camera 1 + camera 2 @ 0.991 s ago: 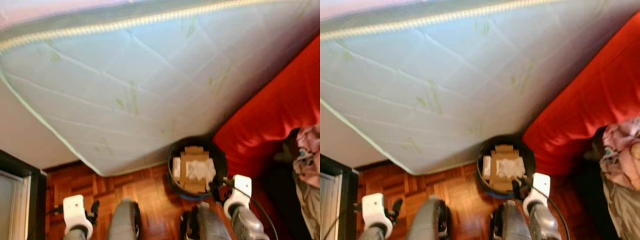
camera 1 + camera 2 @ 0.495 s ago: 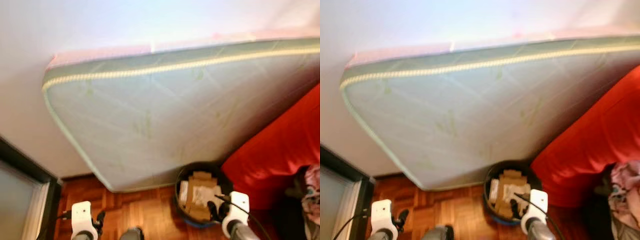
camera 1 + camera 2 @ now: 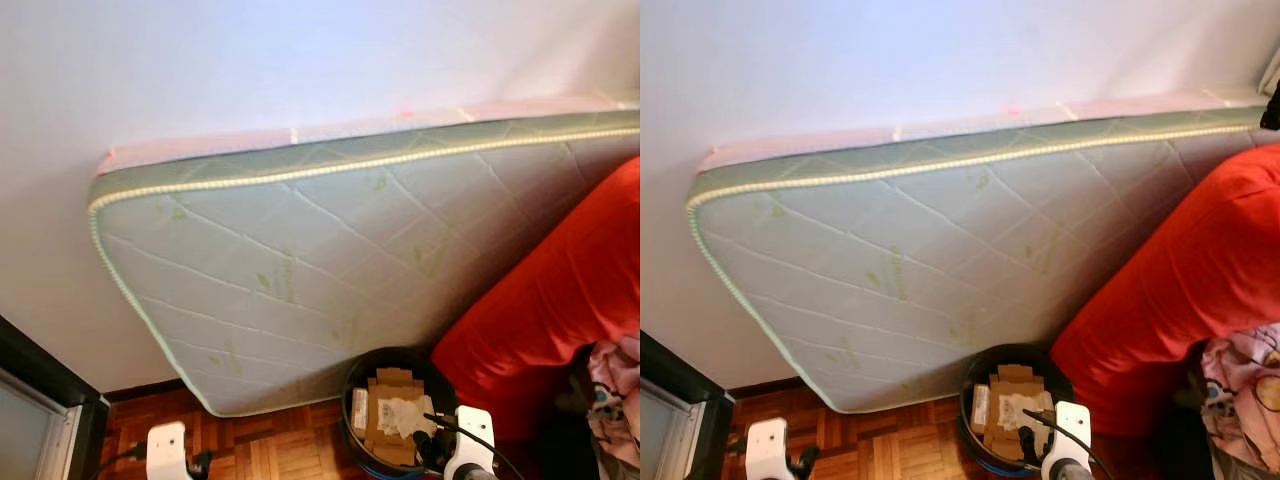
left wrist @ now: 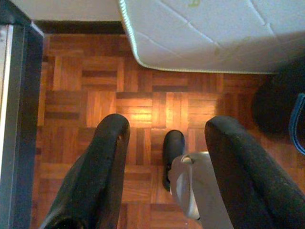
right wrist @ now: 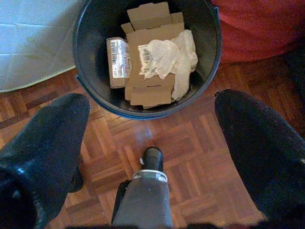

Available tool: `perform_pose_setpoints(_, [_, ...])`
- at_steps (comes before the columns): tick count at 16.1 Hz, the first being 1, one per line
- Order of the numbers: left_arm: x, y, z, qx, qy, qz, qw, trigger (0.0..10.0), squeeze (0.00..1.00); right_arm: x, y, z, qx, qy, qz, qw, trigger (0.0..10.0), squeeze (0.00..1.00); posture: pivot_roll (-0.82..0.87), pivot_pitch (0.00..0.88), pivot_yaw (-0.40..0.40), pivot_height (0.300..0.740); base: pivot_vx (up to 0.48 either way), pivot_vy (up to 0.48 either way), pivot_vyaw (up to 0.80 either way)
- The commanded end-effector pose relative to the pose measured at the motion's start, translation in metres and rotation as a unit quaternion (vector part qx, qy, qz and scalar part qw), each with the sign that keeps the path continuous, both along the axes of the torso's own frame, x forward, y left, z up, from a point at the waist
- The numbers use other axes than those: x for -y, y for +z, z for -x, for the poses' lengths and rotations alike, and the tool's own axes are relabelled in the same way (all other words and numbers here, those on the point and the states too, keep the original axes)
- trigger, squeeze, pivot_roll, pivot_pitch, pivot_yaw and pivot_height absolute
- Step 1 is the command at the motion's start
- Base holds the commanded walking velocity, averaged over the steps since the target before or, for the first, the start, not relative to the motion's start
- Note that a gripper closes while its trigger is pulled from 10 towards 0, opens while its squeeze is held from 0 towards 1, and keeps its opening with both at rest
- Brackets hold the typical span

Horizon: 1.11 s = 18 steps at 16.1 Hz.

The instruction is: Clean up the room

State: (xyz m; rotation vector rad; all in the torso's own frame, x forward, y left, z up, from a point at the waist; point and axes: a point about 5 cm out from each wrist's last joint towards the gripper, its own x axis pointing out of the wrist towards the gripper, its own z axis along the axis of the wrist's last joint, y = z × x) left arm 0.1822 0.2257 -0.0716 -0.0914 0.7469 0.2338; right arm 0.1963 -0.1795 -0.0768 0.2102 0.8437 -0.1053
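Quilted, pale green-white fabric covers the mattress [image 3: 330, 270] that I see leaning on its long edge against the plain white wall [image 3: 250, 70], its diamond stitching dotted with small green leaf prints and its border piped in a yellowish cord. Its lower corner comes down to the parquet floor [image 4: 143, 95], glossy reddish-brown wood laid in small square blocks. Just beside that corner stands a round black bin [image 5: 93, 57] with smooth walls; inside lie flattened brown cardboard pieces [image 5: 147, 71], a small box with a barcode label [image 5: 118, 59] and a crumpled white plastic wrapper [image 5: 169, 55] on top. The bin touches a bright red, soft-looking cushion [image 3: 560, 300], and a heap of pinkish patterned cloth [image 3: 1240, 385] rests at the cushion's far right edge. A dark door frame [image 3: 45, 385] stands at the left.

My left gripper [image 4: 167, 157] hangs over the bare parquet, fingers spread wide, holding nothing. My right gripper [image 5: 152, 143] hovers above the floor just short of the bin, its matte black fingers [image 5: 47, 138] likewise wide apart and empty.
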Motion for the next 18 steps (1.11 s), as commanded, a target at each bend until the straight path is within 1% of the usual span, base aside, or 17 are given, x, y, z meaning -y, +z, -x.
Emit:
perform_pose_setpoints(1, [0.001,-0.005,0.008,-0.023,-0.005,-0.001,1.000,10.0,0.00,0.001,-0.001,0.002,-0.002,0.000,-0.002,1.000,10.0,0.00,0.08,0.058,-0.034,0.740,0.000,0.000,0.00])
perform_pose_setpoints(4, [0.003,-0.010,0.016,-0.040,0.005,0.008,0.999,10.0,0.00,0.001,-0.005,0.008,-0.026,0.013,0.010,1.000,10.0,0.00,0.09,0.052,-0.050,0.740,0.000,0.000,0.00])
perform_pose_setpoints(7, [0.002,-0.014,0.024,-0.054,0.012,0.009,0.998,10.0,0.00,-0.003,-0.006,0.010,-0.030,0.023,0.007,0.999,10.0,0.00,0.10,0.055,-0.058,0.740,0.000,0.000,-0.79])
perform_pose_setpoints(9, [-0.009,-0.013,0.029,-0.062,0.023,0.003,0.998,10.0,0.00,-0.006,-0.007,0.010,-0.033,0.035,0.008,0.999,10.0,0.00,0.10,0.073,-0.060,0.740,0.000,0.000,0.00])
perform_pose_setpoints(10, [-0.015,-0.014,0.034,-0.067,0.027,0.002,0.997,10.0,0.00,-0.008,-0.007,0.010,-0.034,0.040,0.008,0.999,10.0,0.00,0.10,0.083,-0.059,0.740,0.000,0.000,0.00])
perform_pose_setpoints(12, [-0.023,-0.015,0.043,-0.073,0.035,0.000,0.997,10.0,0.00,-0.006,-0.008,0.012,-0.039,0.038,0.007,0.998,10.0,0.00,0.10,0.093,-0.055,0.740,0.000,0.000,-0.80])
perform_pose_setpoints(15, [-0.024,-0.015,0.043,-0.076,0.031,-0.002,0.997,10.0,0.00,0.002,-0.010,0.019,-0.050,0.035,0.011,0.998,10.0,0.00,0.11,0.105,-0.045,0.740,0.000,0.000,-0.80])
perform_pose_setpoints(16, [-0.026,-0.013,0.039,-0.076,0.024,-0.008,0.997,10.0,0.00,0.003,-0.011,0.021,-0.053,0.035,0.012,0.998,10.0,0.00,0.11,0.107,-0.041,0.740,0.000,0.000,-0.80])
perform_pose_setpoints(17, [-0.029,-0.010,0.033,-0.075,0.015,-0.020,0.997,10.0,0.00,0.004,-0.011,0.022,-0.054,0.034,0.012,0.998,10.0,0.00,0.11,0.110,-0.038,0.740,0.000,-0.480,-0.80])
perform_pose_setpoints(18, [-0.030,-0.007,0.026,-0.070,0.013,-0.024,0.997,10.0,0.00,0.006,-0.012,0.024,-0.056,0.032,0.011,0.998,10.0,0.00,0.11,0.117,-0.037,0.740,0.000,0.000,-0.80])
